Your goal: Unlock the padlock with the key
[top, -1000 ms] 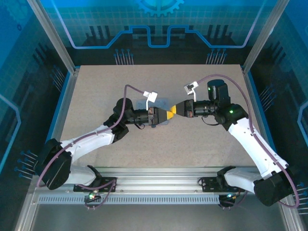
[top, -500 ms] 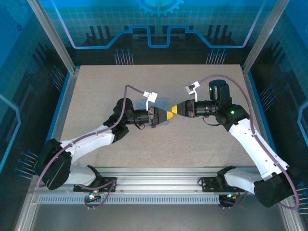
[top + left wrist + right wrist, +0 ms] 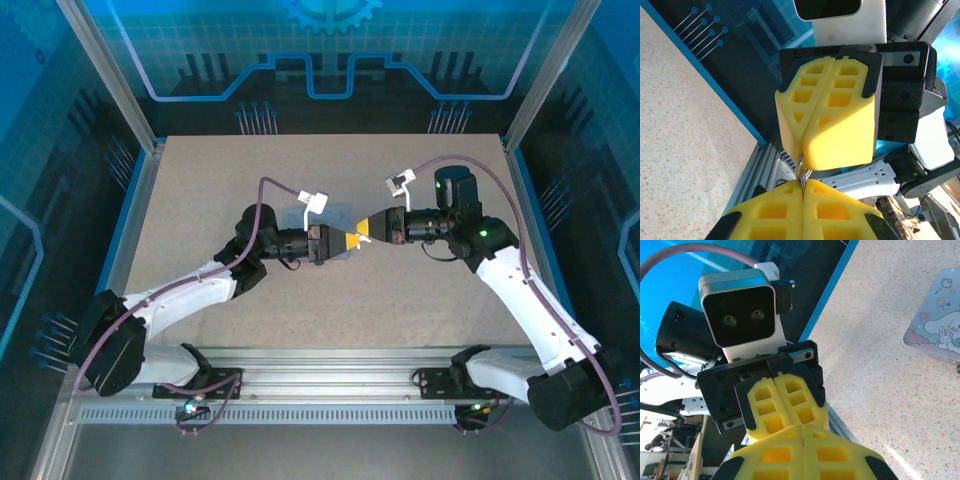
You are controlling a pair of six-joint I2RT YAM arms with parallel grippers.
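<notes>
The left arm's yellow-fingered claw (image 3: 802, 190) and the right arm's yellow-fingered claw (image 3: 802, 156) meet tip to tip above the speckled beige tabletop (image 3: 220, 180); each is pinched together on one end of the tiny thin dark grey metal key (image 3: 802, 175) bridging them; a pale blue cartoon-printed tin (image 3: 937, 330) lies on the tabletop nearby

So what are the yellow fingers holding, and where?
A tiny metal key. The left gripper pinches one end and the right gripper pinches the other, fingertip to fingertip.
</notes>
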